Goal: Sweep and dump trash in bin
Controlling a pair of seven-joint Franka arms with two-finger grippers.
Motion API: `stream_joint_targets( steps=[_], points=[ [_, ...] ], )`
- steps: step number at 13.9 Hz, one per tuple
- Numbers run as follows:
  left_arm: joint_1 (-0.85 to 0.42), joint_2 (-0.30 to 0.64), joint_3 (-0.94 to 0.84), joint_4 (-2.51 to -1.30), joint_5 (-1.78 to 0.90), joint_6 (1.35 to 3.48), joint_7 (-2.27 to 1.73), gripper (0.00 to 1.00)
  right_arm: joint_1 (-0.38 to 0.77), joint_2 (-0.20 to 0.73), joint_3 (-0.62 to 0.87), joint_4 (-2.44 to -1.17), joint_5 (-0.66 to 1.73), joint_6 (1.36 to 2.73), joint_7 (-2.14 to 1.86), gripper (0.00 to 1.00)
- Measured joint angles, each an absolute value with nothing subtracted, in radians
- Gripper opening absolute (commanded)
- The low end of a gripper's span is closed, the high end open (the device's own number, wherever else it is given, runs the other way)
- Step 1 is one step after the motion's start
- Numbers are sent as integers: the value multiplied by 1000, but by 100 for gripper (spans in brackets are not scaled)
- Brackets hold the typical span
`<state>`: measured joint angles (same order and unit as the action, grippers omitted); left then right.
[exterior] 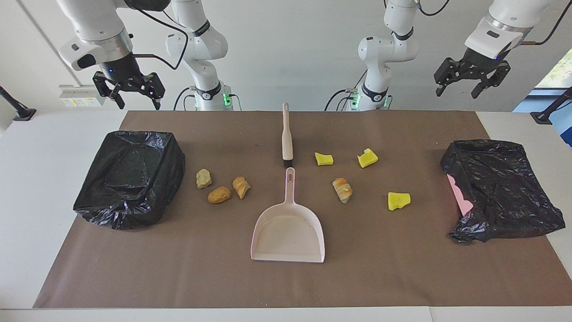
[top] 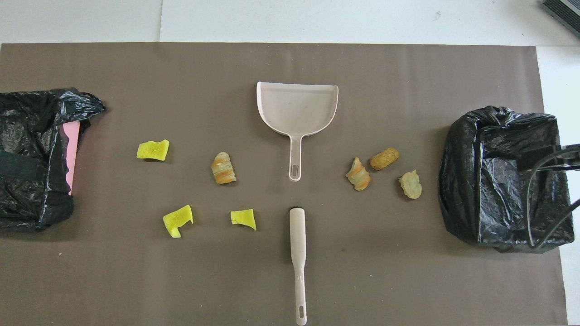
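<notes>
Trash lies scattered on the brown mat. Three yellow chunks (exterior: 324,159) (exterior: 367,158) (exterior: 398,201) and one brown lump (exterior: 342,189) lie toward the left arm's end. Three more brown lumps (exterior: 203,178) (exterior: 219,195) (exterior: 241,187) lie toward the right arm's end, beside a black-bagged bin (exterior: 129,179). In the middle lie the pink dustpan (exterior: 288,232) and, nearer to the robots, the beige brush (exterior: 286,134). My right gripper (exterior: 138,103) and left gripper (exterior: 456,93) hang open and empty, high over the two ends of the table.
A second black-bagged bin (exterior: 496,188) with a pink side showing sits at the left arm's end. The brush (top: 297,244) and the dustpan's handle (top: 295,158) lie in one line, end to end. White table shows around the mat (top: 290,59).
</notes>
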<state>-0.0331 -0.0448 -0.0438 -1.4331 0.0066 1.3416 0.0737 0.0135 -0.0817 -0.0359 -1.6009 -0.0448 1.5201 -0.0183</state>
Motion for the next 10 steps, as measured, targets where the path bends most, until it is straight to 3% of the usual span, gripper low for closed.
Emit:
stream_joint_targets(
  steps=[10],
  points=[
    [-33,-45,-47,-1433,7,1338,72,100,14,-82,-36,-1601,-45,1520,-18,100]
  ],
)
